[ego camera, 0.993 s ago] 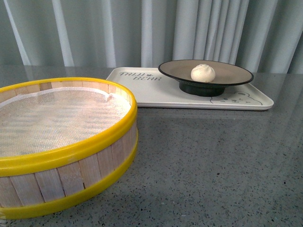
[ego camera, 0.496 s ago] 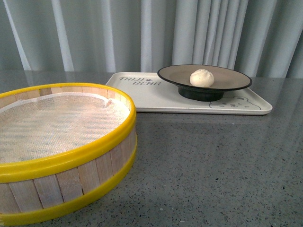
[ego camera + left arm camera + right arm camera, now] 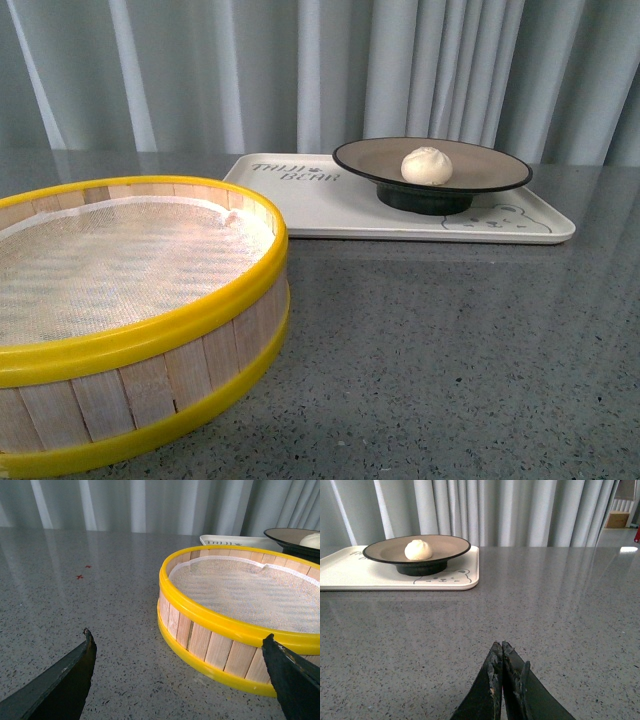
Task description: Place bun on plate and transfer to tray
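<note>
The white bun [image 3: 427,165] rests in the middle of the beige plate [image 3: 480,160] with a black rim. That plate stands on the cream tray [image 3: 330,205] at the back of the table. The right wrist view shows the same bun [image 3: 418,549], plate [image 3: 447,544] and tray [image 3: 350,572] far beyond my right gripper [image 3: 500,645], which is shut on nothing over bare tabletop. My left gripper [image 3: 179,635] is open and empty, low over the table beside the steamer basket. Neither gripper appears in the front view.
A round wooden steamer basket [image 3: 130,330] with yellow rims and a white mesh liner fills the near left; its wall [image 3: 210,645] is close to my left gripper. Grey speckled tabletop [image 3: 460,340] stretches between basket and tray. Pale curtains hang behind.
The front view shifted slightly between one second and half a second ago, so the tray and plate sit a little lower; since then nothing has moved.
</note>
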You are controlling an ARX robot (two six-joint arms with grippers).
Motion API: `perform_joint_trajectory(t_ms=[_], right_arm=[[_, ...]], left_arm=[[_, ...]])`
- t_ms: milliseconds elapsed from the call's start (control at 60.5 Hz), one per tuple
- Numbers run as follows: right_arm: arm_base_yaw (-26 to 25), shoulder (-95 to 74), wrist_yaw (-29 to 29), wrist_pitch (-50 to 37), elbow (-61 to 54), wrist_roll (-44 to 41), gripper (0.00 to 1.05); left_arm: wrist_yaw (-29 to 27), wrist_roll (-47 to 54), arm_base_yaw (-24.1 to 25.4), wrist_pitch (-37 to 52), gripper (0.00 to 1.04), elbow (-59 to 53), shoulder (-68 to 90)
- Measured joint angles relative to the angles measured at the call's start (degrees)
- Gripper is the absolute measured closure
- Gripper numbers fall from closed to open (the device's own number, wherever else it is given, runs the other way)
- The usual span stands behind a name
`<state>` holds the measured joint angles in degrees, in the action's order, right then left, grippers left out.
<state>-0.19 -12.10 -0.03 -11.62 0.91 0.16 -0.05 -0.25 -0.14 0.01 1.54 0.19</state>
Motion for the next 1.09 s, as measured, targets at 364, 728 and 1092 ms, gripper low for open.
perform_joint_trajectory(t_ms=[364, 728, 1092], right_arm=[[0.02, 11.78, -0.02, 11.30, -0.59, -0.02, 1.03], [0.02, 11.85, -0.02, 11.58, -0.59, -0.07, 0.73], [0.02, 11.85, -0.02, 11.58, -0.59, 0.00, 0.07]], left_arm=[[0.00, 0.00, 0.00, 0.00, 0.07, 0.00, 0.00], [0.02, 0.00, 0.00, 0.00, 0.07, 0.00, -0.02], [0.02, 0.00, 0.00, 0.00, 0.07, 0.00, -0.02]])
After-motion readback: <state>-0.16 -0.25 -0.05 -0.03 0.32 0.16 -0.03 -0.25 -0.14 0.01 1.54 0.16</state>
